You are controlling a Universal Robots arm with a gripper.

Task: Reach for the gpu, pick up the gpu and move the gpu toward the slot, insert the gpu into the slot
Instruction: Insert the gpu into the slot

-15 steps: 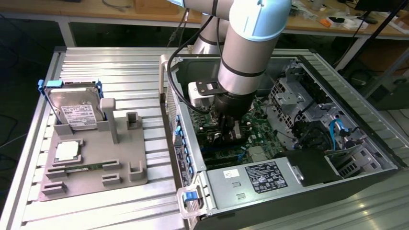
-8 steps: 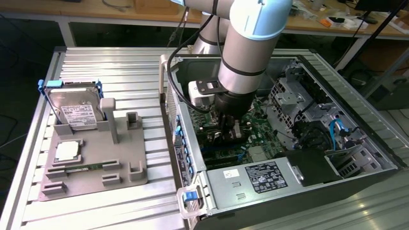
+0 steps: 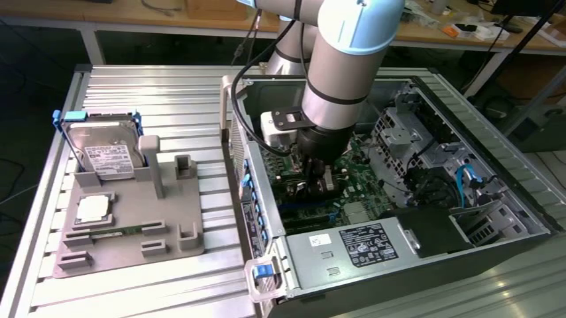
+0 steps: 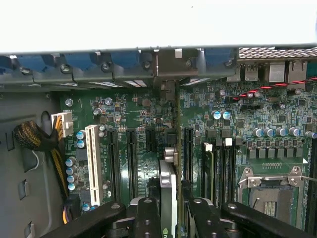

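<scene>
In the wrist view the gpu [image 4: 168, 186] stands edge-on between my two black fingers [image 4: 147, 218], a thin card with a silver part along its edge. Its metal end bracket [image 4: 171, 67] reaches the rear wall of the case. The gripper [image 4: 171, 218] is shut on the card, one finger on each side. The card stands along a dark expansion slot [image 4: 187, 148] on the green motherboard [image 4: 133, 109]; whether it is seated I cannot tell. In the exterior view the gripper [image 3: 319, 177] is deep inside the open computer case [image 3: 495, 165], low over the motherboard.
A grey holder [image 3: 132, 232] on the exterior view's left carries a silver hard drive [image 3: 106, 151], a processor chip [image 3: 93, 209] and a green memory stick [image 3: 115, 233]. Inside the case are a power supply [image 3: 367, 242], a white slot [image 4: 92, 163], a processor socket [image 4: 272, 191] and a cable bundle [image 4: 34, 139].
</scene>
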